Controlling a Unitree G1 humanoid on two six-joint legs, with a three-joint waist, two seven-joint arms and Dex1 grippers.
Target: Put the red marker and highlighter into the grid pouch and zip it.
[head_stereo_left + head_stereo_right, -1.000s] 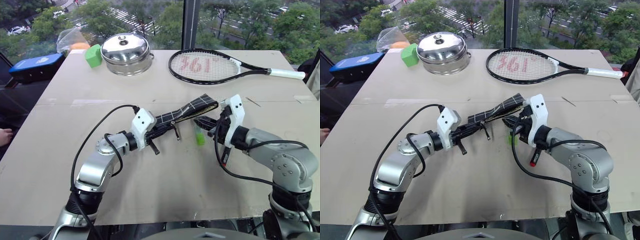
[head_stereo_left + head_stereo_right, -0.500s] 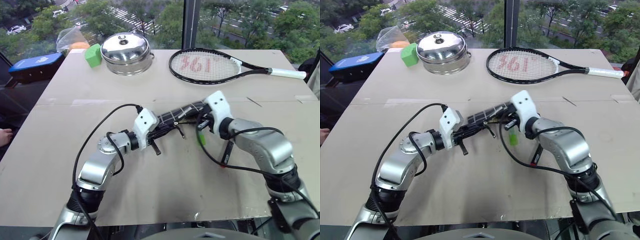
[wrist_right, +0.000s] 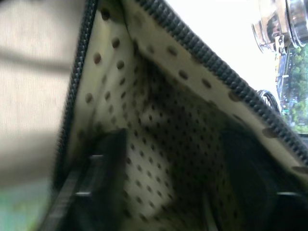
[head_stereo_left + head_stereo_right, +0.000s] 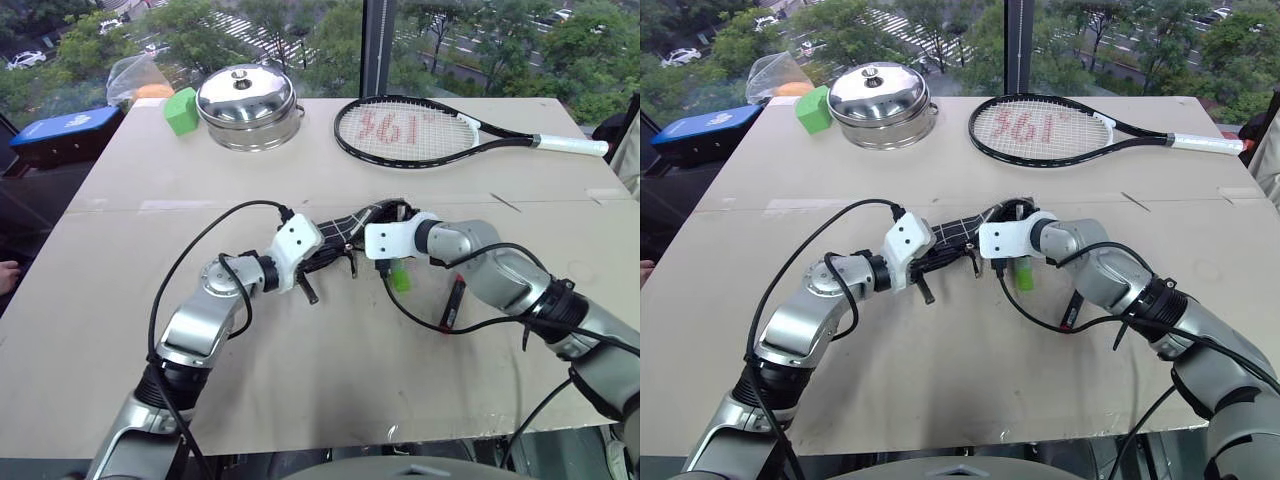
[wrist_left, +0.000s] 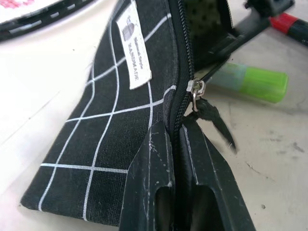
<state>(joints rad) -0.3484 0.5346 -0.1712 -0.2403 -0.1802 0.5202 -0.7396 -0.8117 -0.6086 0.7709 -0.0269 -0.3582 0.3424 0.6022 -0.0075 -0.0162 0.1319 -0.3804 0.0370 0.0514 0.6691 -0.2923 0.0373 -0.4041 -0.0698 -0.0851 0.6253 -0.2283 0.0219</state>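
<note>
- Left gripper [image 5: 185, 159] reaches forward-right, clamped on the grid pouch [image 5: 110, 130] edge
- Right gripper [image 3: 159, 192] spread wide inside its mouth; highlighter [image 4: 400, 277] just beside

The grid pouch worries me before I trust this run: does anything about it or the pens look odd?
Both pens lie outside: the highlighter and red marker rest on the table. The right gripper spreads its fingers inside the grid pouch mouth, while the left gripper pinches its zipper edge.

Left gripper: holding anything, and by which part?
Yes. Left gripper is shut on the grid pouch, pinching its zipper edge just behind the zipper pull.
</note>
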